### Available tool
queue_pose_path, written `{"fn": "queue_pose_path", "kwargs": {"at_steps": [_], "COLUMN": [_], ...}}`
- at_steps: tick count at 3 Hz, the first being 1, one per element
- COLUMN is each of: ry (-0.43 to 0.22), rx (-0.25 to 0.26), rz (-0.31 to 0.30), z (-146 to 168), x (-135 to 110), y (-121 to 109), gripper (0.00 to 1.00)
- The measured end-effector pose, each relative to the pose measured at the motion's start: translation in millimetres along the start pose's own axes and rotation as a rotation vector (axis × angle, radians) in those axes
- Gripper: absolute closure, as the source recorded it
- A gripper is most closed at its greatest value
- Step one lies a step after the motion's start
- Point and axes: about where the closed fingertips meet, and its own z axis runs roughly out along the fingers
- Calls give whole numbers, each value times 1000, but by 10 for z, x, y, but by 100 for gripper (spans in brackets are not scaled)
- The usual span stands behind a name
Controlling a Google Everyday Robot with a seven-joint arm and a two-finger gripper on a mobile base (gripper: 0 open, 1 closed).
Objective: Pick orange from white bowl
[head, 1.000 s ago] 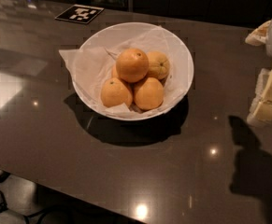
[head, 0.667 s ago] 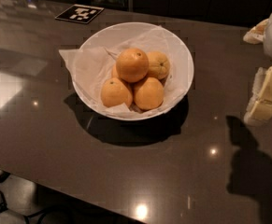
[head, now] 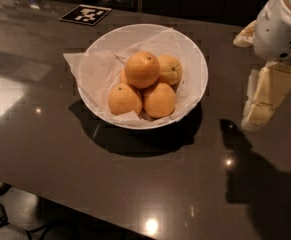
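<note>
The orange point(head: 141, 69) is the deepest-orange, roundest fruit and sits on top of the pile in the white bowl point(head: 195, 59), which is lined with crumpled white paper. Four paler yellow-orange fruits lie around and under it: front left point(head: 123, 99), front right, back right and, partly hidden, back left. My gripper point(head: 258, 115) hangs above the table to the right of the bowl, a little beyond its rim and apart from it, pointing down. It holds nothing that I can see. The white arm housing point(head: 281, 26) is above it.
The bowl stands on a dark glossy table point(head: 60, 149) with bright light reflections. A black-and-white marker tag point(head: 85, 14) lies at the back left. The table's front edge runs along the bottom left, with the floor and cables below it.
My gripper has moved a little to the left, closer to the bowl's right rim. The bowl and the fruits have not moved.
</note>
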Motion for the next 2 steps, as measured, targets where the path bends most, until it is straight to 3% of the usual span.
{"fn": "queue_pose_path", "kwargs": {"at_steps": [1, 2], "ry": [-17, -18], "rx": [-56, -58], "rz": [-57, -59], "z": [108, 112], "x": [-223, -235], "y": [-49, -52], "gripper": [0, 0]}}
